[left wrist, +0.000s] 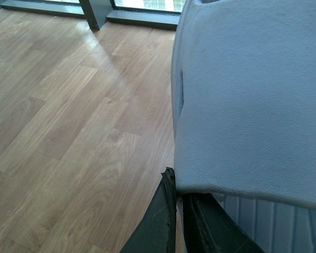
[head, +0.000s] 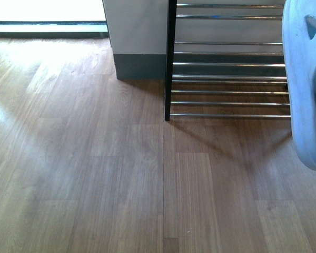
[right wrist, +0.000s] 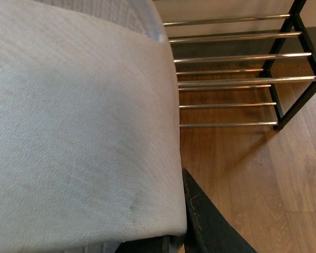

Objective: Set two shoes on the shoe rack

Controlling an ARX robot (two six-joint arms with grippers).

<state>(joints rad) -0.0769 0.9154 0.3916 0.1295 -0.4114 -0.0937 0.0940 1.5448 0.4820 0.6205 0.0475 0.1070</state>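
Each gripper holds one shoe, a pale blue-white rubber slide sandal. In the left wrist view a slide sandal [left wrist: 253, 100] fills the right side, and my left gripper [left wrist: 178, 184] is shut on its edge, dark fingers [left wrist: 158, 221] pinching it over bare floor. The right wrist view shows the other slide sandal [right wrist: 79, 121] filling the left, with my right gripper [right wrist: 179, 211] shut on its rim. The shoe rack [right wrist: 237, 81] lies just beyond it. In the front view a sandal [head: 305, 79] hangs at the right edge in front of the shoe rack [head: 226, 64]. Neither arm shows there.
A pale wall pillar with a dark baseboard [head: 139, 47] stands left of the rack's black post [head: 170, 63]. A bright window with a dark frame [head: 47, 26] is at the far left. Wood floor [head: 95, 174] spreads in front.
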